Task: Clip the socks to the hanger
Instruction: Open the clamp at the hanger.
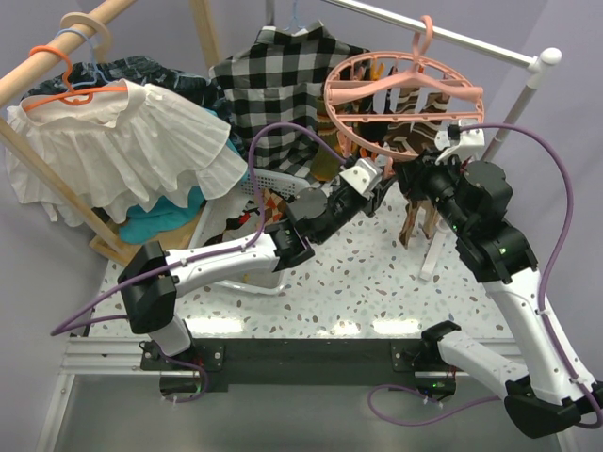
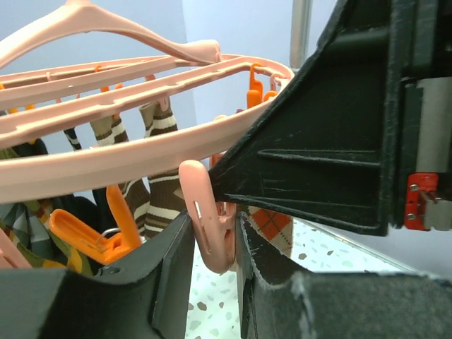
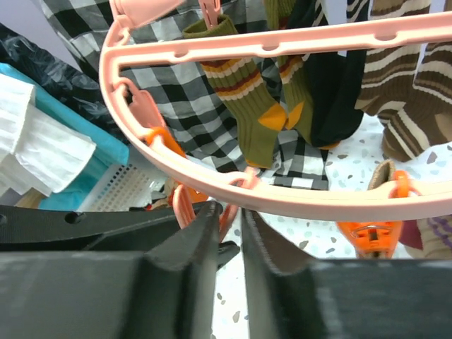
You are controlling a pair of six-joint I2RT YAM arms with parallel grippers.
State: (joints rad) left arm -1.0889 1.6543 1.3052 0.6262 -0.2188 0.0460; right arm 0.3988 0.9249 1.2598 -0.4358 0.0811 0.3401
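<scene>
- The hanger [image 1: 330, 94], a salmon-pink ring with crossbars, hangs by its hook from a white rail [image 1: 471, 42] above the far right of the speckled table [image 1: 377, 273].
- Several socks [image 1: 415, 127] dangle from its pegs. The right wrist view shows an olive striped sock [image 3: 244, 106], a black sock [image 3: 339, 85] and brown striped socks [image 3: 417, 99].
- Both arms reach up to the near rim of the ring, and their wrists sit close together beneath it.
- The left gripper [image 2: 215, 244] has its fingers drawn in narrow around a pink clip peg [image 2: 208, 212] that hangs from the rim. The peg fills the gap between them.
- Just behind that peg hangs an argyle sock [image 2: 272, 226], orange and brown, partly hidden by the black body of the other arm.
- The right gripper [image 3: 229, 212] is just under the rim, its jaws nearly together. A sliver of pink shows in the slit, perhaps a peg. I cannot tell whether it is gripped.
- An orange peg [image 3: 371, 233] hangs from the rim to the right of those fingers.
- Behind the ring hangs a black-and-white checked shirt [image 1: 273, 85], with a white mesh basket [image 1: 273, 179] below it.
</scene>
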